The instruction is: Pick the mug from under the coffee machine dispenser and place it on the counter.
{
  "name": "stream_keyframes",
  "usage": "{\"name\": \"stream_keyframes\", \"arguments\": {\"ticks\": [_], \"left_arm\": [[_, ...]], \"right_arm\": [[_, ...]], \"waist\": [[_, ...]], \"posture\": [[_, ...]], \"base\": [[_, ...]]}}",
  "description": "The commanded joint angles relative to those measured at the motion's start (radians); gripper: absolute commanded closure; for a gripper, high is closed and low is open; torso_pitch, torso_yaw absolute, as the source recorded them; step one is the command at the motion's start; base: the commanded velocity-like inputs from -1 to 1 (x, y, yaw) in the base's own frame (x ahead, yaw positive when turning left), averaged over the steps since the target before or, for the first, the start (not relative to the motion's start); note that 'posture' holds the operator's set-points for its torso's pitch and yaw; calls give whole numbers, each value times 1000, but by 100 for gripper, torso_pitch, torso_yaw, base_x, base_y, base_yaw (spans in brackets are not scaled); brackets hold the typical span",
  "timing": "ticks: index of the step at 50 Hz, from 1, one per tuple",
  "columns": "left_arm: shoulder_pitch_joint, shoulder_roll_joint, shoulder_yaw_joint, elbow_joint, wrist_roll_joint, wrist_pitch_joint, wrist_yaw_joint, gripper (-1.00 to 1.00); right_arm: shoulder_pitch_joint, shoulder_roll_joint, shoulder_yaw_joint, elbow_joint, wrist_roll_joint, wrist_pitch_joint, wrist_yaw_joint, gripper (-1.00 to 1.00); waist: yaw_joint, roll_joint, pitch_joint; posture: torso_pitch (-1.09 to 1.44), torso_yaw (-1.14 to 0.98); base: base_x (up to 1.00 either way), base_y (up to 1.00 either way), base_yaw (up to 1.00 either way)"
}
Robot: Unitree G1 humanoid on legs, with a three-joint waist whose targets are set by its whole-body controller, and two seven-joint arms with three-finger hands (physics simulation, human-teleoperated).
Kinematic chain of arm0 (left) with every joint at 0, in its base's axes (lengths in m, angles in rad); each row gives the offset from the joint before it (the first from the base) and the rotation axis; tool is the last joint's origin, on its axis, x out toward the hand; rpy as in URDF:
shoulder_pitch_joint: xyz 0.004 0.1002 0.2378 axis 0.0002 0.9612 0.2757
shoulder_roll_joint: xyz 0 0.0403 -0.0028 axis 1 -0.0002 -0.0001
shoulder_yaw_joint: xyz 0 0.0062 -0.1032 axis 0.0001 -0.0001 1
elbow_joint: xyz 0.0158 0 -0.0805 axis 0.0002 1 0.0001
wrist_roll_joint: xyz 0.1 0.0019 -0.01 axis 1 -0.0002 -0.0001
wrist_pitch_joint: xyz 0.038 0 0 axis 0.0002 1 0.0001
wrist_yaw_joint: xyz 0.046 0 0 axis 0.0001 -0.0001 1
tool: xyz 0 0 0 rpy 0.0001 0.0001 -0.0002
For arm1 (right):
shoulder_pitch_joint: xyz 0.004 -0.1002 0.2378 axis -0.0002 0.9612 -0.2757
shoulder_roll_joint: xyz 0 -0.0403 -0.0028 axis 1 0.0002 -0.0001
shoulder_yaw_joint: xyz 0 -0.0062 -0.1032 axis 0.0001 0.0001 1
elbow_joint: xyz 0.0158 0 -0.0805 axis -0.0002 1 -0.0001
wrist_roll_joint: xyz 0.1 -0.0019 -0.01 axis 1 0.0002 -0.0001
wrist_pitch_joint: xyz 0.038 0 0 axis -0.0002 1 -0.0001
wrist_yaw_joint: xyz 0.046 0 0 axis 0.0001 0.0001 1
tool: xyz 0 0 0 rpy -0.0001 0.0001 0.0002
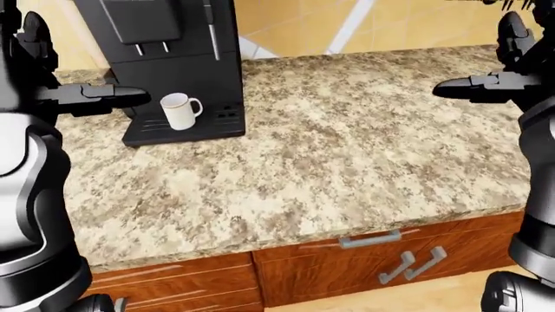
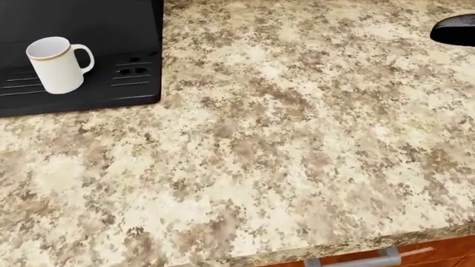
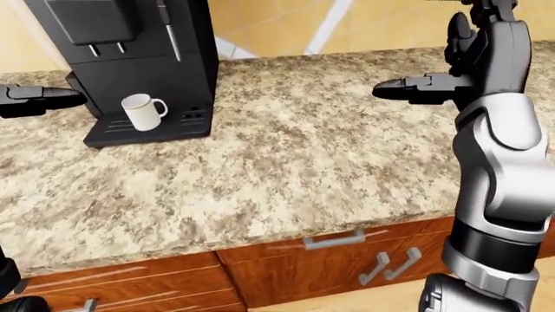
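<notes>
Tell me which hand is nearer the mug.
Left. The left hand hovers just left of the mug in the left-eye view; the right hand hangs far to its right, across the counter.

In the head view the coffee machine (image 2: 111,67) is cropped above its tray; only one fingertip of the right hand (image 2: 454,29) shows.

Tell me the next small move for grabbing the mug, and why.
Probably ease the left hand rightward toward the mug: it hangs open just left of it, while the mug stands untouched on the coffee machine tray, handle facing right.
</notes>
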Motion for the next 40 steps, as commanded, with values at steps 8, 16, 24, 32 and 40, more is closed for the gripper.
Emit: {"name": "stream_keyframes", "arguments": {"ticks": [8,16,24,32,40], "left_arm": [[-28,15,10,-27,0,-14,1,-100],[-26,16,11,-28,-3,-12,1,-100],[-24,15,16,-4,31,22,50,-100],[-19,7,38,0,-21,32,146,-100],[19,-27,42,-28,-85,135,242,-100]], "right_arm": [[-31,-21,19,9,-106,-94,-17,-100],[-21,0,4,3,-133,-130,4,-100],[-27,-4,-4,0,-118,-96,9,-100],[-33,-8,-12,-4,-74,-64,-4,-100],[-29,-12,-12,-14,-52,-44,-15,-100]], "waist": [[11,-17,-41],[12,-19,-40],[10,-17,-34],[5,-15,-32],[6,-13,-35]], "posture": [[0,0],[0,0],[0,0],[0,0],[0,0]], "base": [[0,0,0],[0,0,0],[0,0,0],[0,0,0],[0,0,0]]}}
